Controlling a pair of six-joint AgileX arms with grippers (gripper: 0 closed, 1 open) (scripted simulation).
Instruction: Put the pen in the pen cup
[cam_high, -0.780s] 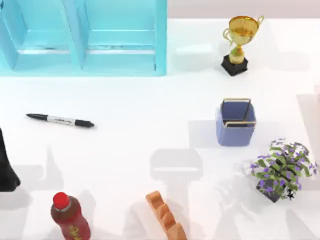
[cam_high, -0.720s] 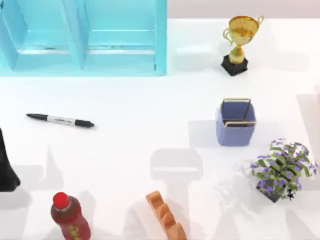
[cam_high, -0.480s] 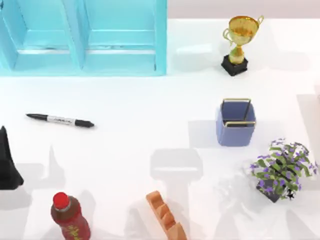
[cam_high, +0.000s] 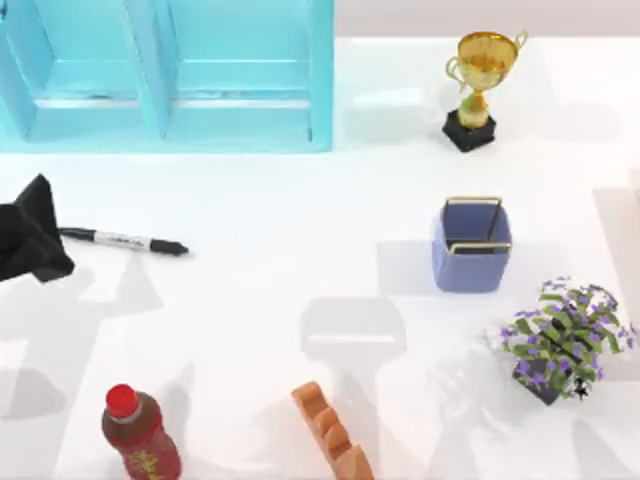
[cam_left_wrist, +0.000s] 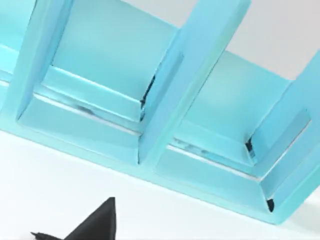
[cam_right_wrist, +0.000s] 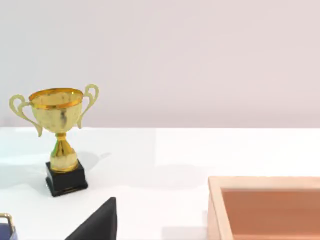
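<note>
The pen (cam_high: 125, 241), slim and black with a pale printed band, lies flat on the white table at the left. My left gripper (cam_high: 33, 236) hangs over the pen's left end, and that end is hidden under it. A dark part of the left gripper (cam_left_wrist: 93, 224) also rises in front of the cyan shelf in the left wrist view. The pen cup (cam_high: 472, 246), periwinkle blue with a gold wire rim, stands upright at the right, far from the pen. A dark part of my right gripper (cam_right_wrist: 95, 225) sits low in the right wrist view, short of the trophy.
A cyan shelf unit (cam_high: 170, 75) spans the back left. A gold trophy (cam_high: 478, 85) stands at the back right, a purple-flowered plant (cam_high: 562, 340) in front of the cup. A red-capped bottle (cam_high: 138, 432) and an orange rack (cam_high: 332, 432) sit near the front edge. A wooden box (cam_right_wrist: 265, 207) lies beside the right gripper.
My left gripper has moved from the front left, near the bottle, toward the back, and now sits over the pen's left end. The pen and cup have not moved.
</note>
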